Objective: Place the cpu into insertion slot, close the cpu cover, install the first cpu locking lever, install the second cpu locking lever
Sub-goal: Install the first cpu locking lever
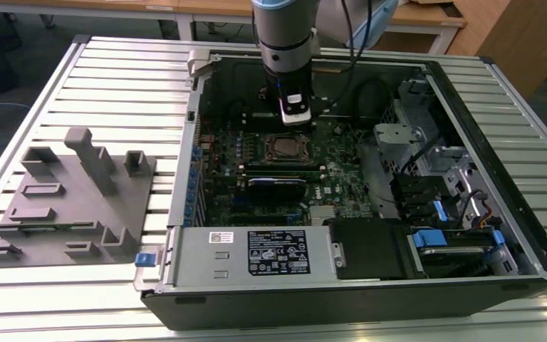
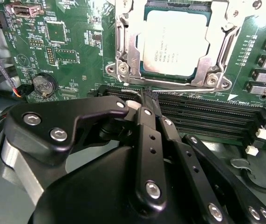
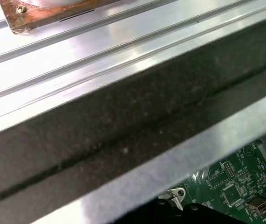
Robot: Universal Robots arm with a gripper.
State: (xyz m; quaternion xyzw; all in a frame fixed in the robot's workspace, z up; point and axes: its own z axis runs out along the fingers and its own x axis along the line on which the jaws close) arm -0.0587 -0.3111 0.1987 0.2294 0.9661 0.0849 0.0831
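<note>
The cpu [image 2: 172, 42] lies flat in the insertion slot [image 2: 212, 80], silver-grey top up. The cpu cover [image 2: 126, 46], a silvery frame, lies down around it. A thin metal lever [image 2: 170, 84] runs along the socket's edge nearest my gripper. My gripper [image 2: 146, 97] is shut, with its black fingers [image 2: 146, 140] pressed together and their tips just beside that edge; nothing visible sits between them. In the exterior view my gripper [image 1: 295, 117] hangs inside the open computer case just behind the cpu [image 1: 286, 147].
Long black memory slots [image 2: 207, 116] lie under the fingertips, and a coin battery [image 2: 44, 84] sits nearby. A grey power supply box [image 1: 254, 253] and a drive cage [image 1: 444, 235] fill the case's front. A grey fixture plate [image 1: 69, 206] rests on the slatted table. The case wall [image 3: 123, 126] is close.
</note>
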